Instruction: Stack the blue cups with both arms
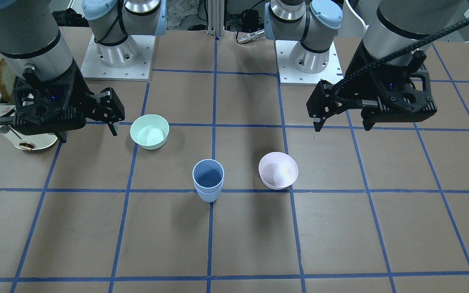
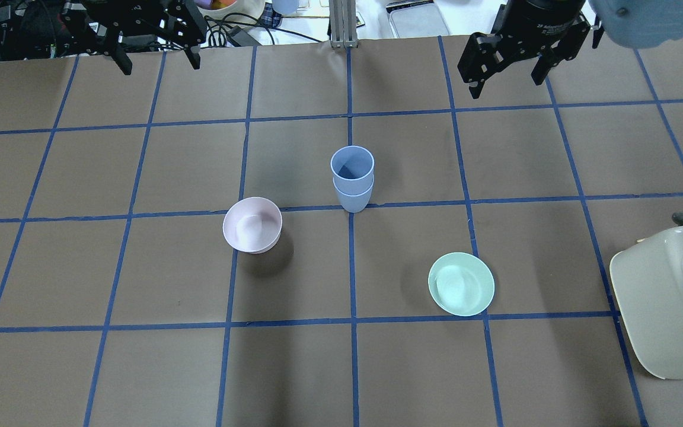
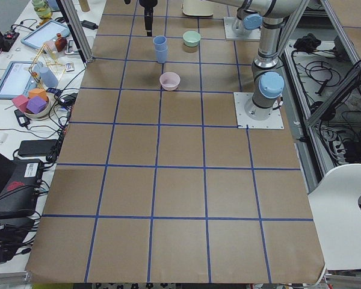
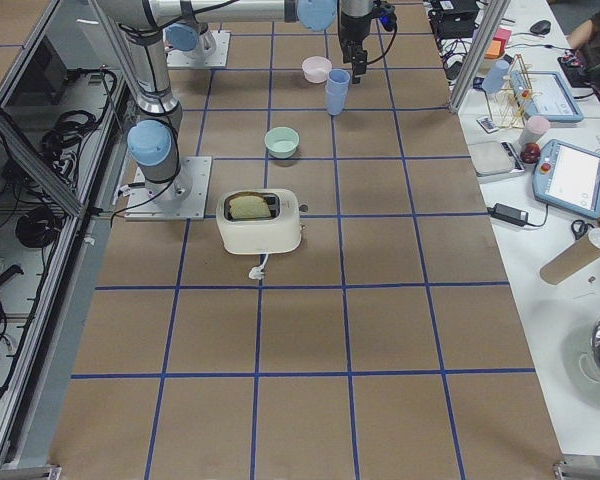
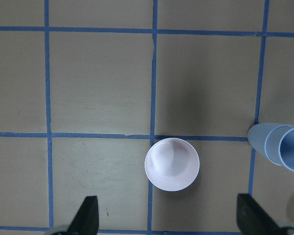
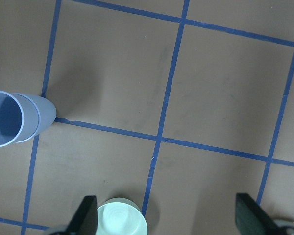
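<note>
The two blue cups [image 1: 208, 179] stand nested one inside the other, upright, on a blue tape line at the middle of the table [image 2: 352, 178]. They also show at the right edge of the left wrist view [image 5: 284, 147] and the left edge of the right wrist view [image 6: 14, 117]. My left gripper [image 1: 342, 124] [image 2: 159, 65] hangs open and empty, high above the table and well off to the cups' side. My right gripper [image 1: 88, 134] [image 2: 504, 86] is open and empty too, raised on the other side.
A pale pink bowl [image 2: 252, 225] sits on the left arm's side of the cups, below the left gripper [image 5: 172, 164]. A mint-green bowl [image 2: 461, 283] sits on the right arm's side. A white toaster [image 2: 667, 296] holding toast stands farther out on that side.
</note>
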